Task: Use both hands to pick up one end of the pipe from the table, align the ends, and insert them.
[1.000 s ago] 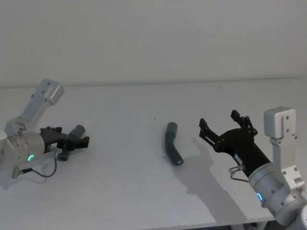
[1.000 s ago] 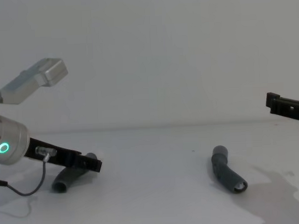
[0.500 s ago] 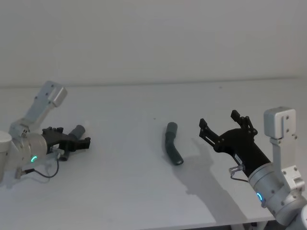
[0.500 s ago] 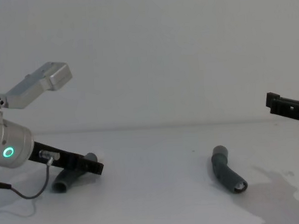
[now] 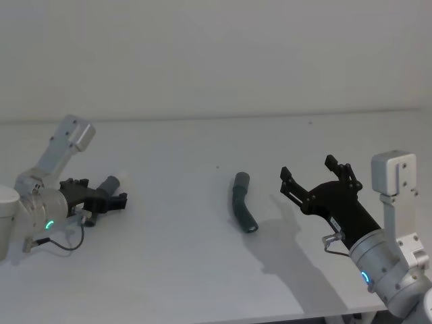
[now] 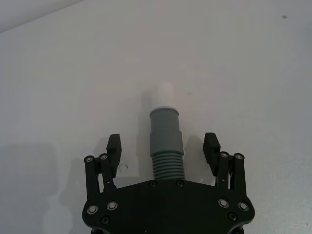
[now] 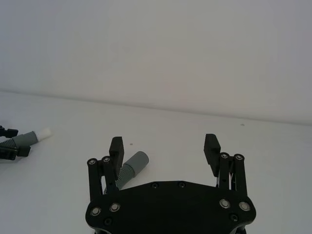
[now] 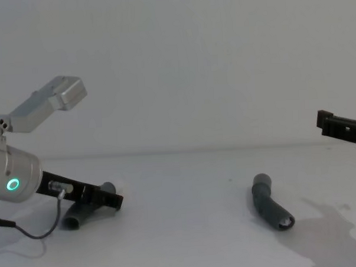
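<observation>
1. Tabletop [image 5: 175, 277]: plain matte white. It carries both pipe pieces, which lie well apart.

2. Right claw [image 5: 308, 169]: fingers spread wide, gripping nothing. It hovers above the tabletop near the socket piece, on that piece's right, clear of it.

3. Left claw [image 6: 162, 142]: low over the tabletop's left side, fingers parted. 1 finger stands on each side of the plug piece with a gap showing on both sides, so we read no grip yet.

4. Socket piece [image 5: 244, 210]: dark grey and bent, lying near the tabletop's middle, with its collar [image 5: 241, 179] at the far end.

5. Plug piece [image 5: 109, 185]: dark grey, resting on the tabletop as far as we can tell, between the left claw's fingers. Its ribbed stretch [image 6: 168, 165] sits level with the fingers.

6. White tip [image 6: 164, 93]: juts out beyond the left fingertips.

Handling: we judge both pieces light, stiff and partly ribbed, and the bend may let them swivel in a pinch. We would take the plug piece on the ribbed stretch, leaving the tip bare. We would take the socket piece just behind the collar, keeping its mouth clear.
</observation>
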